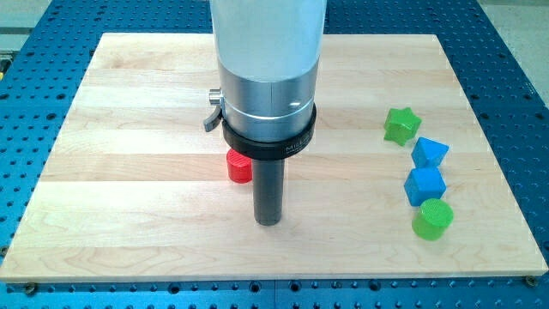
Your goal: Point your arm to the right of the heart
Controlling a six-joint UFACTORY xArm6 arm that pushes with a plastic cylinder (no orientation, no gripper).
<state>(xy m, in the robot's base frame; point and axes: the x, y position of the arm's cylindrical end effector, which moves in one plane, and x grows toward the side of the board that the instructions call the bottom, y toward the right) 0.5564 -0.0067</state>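
My tip point(268, 221) rests on the wooden board point(129, 172) a little below the board's middle. A small red block point(238, 167) sits just up and to the left of the tip, close beside the rod. The arm's body hides part of it, so I cannot make out its shape. No block that clearly reads as a heart shows in the camera view.
At the view's right, a column of blocks runs from top to bottom: a green star point(401, 125), a blue triangular block point(429, 153), a blue cube point(425, 184) and a green round block point(431, 219). A blue perforated table surrounds the board.
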